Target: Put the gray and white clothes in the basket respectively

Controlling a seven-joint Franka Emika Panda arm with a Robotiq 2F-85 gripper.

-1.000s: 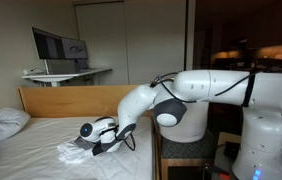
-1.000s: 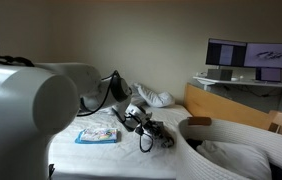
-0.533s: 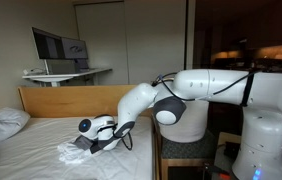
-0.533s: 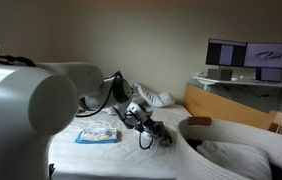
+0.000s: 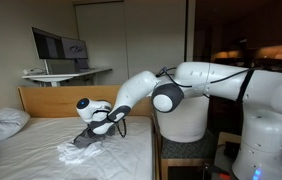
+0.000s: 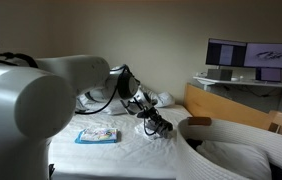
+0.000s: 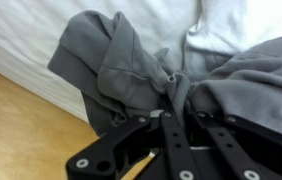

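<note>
My gripper [image 5: 87, 134] is shut on the gray cloth [image 5: 80, 141] and holds it bunched just above the bed; both also show in an exterior view, gripper [image 6: 155, 121] and cloth [image 6: 163, 128]. In the wrist view the fingers [image 7: 177, 92] pinch a fold of the gray cloth [image 7: 121, 65], which hangs in folds around them. The white cloth [image 5: 73, 153] lies crumpled on the mattress under the gray one and shows at the top of the wrist view [image 7: 236, 25]. The white basket [image 6: 193, 140] stands at the near right of the bed, with fabric inside.
A pillow [image 5: 3, 122] lies at the head of the bed, also seen in an exterior view [image 6: 153, 97]. A blue and white packet [image 6: 98, 134] lies on the sheet. A wooden bed frame [image 5: 71, 100] and a desk with monitors [image 5: 59, 45] stand behind.
The arm has risen and swung toward the head of the bed, lifting the gray cloth off the white cloth. The white cloth stays on the mattress.
</note>
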